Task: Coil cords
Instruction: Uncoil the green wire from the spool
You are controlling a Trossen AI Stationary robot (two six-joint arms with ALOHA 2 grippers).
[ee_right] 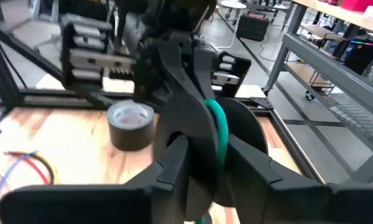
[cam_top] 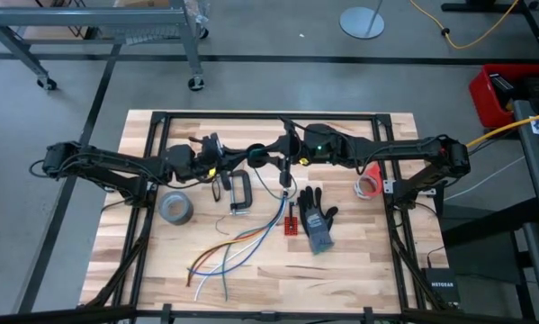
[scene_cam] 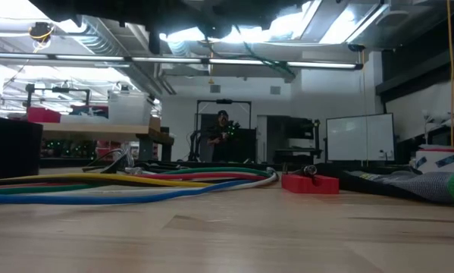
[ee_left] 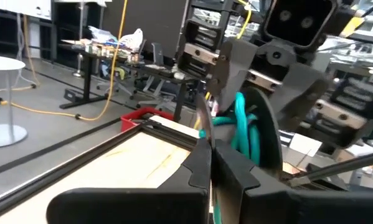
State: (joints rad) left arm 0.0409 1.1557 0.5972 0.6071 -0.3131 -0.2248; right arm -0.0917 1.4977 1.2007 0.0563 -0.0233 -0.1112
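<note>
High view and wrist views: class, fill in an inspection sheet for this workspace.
Surface: wooden table, black frame round it.
Job's things: dark round spool with teal cord on it, up between the grippers.
Clutter: grey tape roll, clamp, glove, red tape roll.
Grippers: left gripper shut; right gripper facing it above the table's middle.
Cables: loose orange, blue and white wires.
Surroundings: yellow cable on floor; person far off.

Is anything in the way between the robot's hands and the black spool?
Nothing visible is. The left hand is shut on the black spool, and the right hand is right beside it.
</note>
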